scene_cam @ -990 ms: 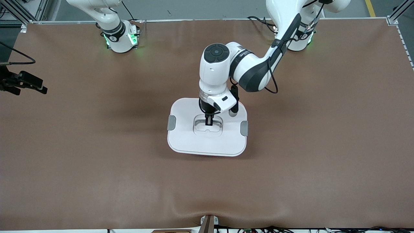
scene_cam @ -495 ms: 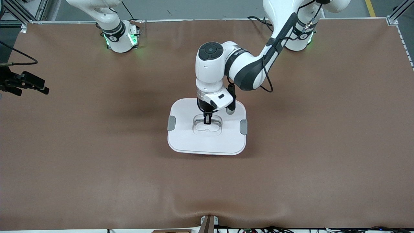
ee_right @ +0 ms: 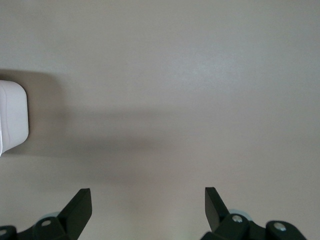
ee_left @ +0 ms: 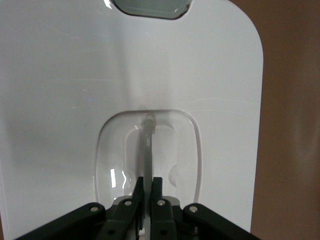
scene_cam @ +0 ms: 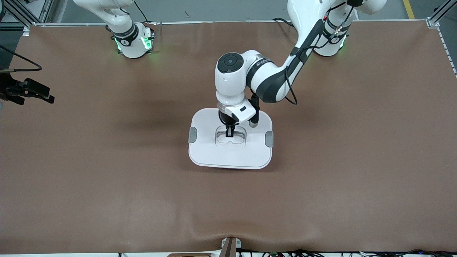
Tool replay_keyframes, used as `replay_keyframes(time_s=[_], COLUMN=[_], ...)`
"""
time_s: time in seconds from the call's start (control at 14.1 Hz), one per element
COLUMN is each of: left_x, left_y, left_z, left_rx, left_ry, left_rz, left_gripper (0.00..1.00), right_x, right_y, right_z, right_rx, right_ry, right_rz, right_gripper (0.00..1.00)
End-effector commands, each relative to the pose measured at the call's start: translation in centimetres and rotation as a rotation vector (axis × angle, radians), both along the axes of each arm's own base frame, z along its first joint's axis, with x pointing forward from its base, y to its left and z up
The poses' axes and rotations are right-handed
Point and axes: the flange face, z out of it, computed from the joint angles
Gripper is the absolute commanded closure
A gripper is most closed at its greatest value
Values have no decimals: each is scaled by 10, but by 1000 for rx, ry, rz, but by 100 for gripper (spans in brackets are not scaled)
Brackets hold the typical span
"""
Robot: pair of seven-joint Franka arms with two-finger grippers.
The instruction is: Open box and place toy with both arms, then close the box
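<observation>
The box (scene_cam: 214,153) lies mid-table, and only its flat white lid with two grey side clips (scene_cam: 192,135) shows. The base beneath is hidden. My left gripper (scene_cam: 230,134) points straight down into the lid's clear recessed centre. It is shut on the thin clear handle bar (ee_left: 148,140). In the left wrist view the black fingers (ee_left: 138,186) pinch that bar, with one grey clip (ee_left: 150,7) at the frame's edge. My right gripper (ee_right: 148,200) stands open over bare surface, holding nothing. The toy is out of view.
Brown mat (scene_cam: 339,185) covers the whole table around the box. A black piece with a cable (scene_cam: 26,92) hangs at the right arm's end of the table. A white rounded edge (ee_right: 12,117) shows in the right wrist view.
The lid, held by my left gripper, has come down and shows smaller, shifted slightly toward the left arm's end. The right arm has barely moved.
</observation>
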Motion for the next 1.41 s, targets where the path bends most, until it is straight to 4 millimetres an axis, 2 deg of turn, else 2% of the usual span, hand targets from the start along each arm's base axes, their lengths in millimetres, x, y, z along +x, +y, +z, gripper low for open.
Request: replay_keyframes(time_s=[0.0, 0.35, 0.57, 1.06, 1.34], left_x=[-4, -12, -13, -12, -11], left_y=[4, 10, 9, 7, 6], left_z=[6, 17, 10, 18, 14], left_rx=[21, 23, 27, 9, -1], left_ry=[-20, -21, -14, -25, -32], left_rz=[5, 4, 3, 10, 7], left_gripper=[100, 100, 100, 100, 100], right_x=[-2, -9, -9, -7, -8], right_y=[1, -1, 1, 0, 1], right_z=[6, 13, 16, 21, 23], right_rx=[-26, -40, -61, -62, -60], right_ry=[16, 57, 53, 37, 34], right_rz=[-10, -101, -95, -91, -89], right_gripper=[0, 0, 0, 0, 0])
